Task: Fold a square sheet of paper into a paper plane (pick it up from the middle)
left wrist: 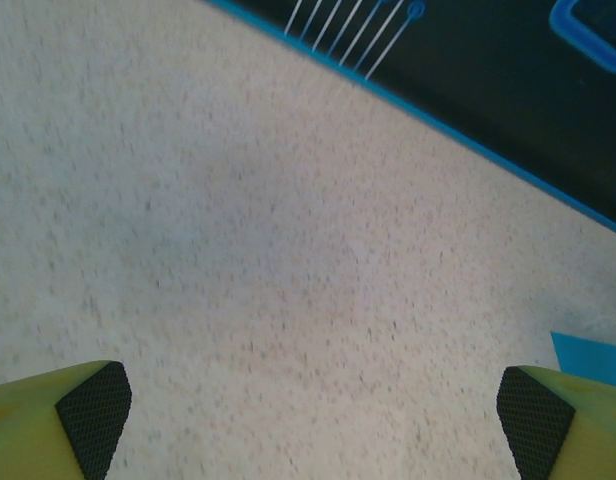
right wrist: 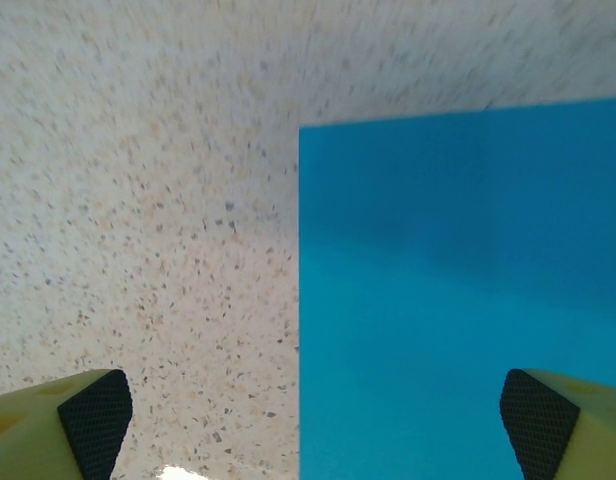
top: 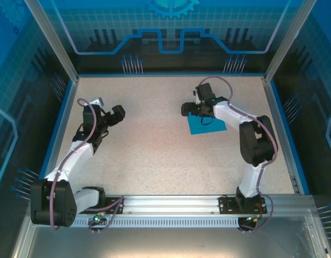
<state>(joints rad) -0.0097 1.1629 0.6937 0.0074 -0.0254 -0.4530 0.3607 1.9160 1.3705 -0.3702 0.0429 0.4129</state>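
The square sheet of paper [top: 206, 127] lies flat on the speckled table, right of the middle; it is plain teal-blue [right wrist: 458, 300]. My right gripper [top: 193, 109] hovers over the sheet's far-left part, open, its yellow fingers [right wrist: 88, 420] wide apart with one edge of the sheet running between them. My left gripper [top: 107, 110] is open over bare table at the left, nothing between its fingers [left wrist: 88, 415]. A corner of the sheet [left wrist: 593, 350] peeks in at the right edge of the left wrist view.
A blue rim [top: 171, 75] borders the table [top: 155, 156], with dark printed panels behind it and aluminium posts [top: 52, 37] at the back corners. A metal rail [top: 171, 203] carrying the arm bases runs along the near edge.
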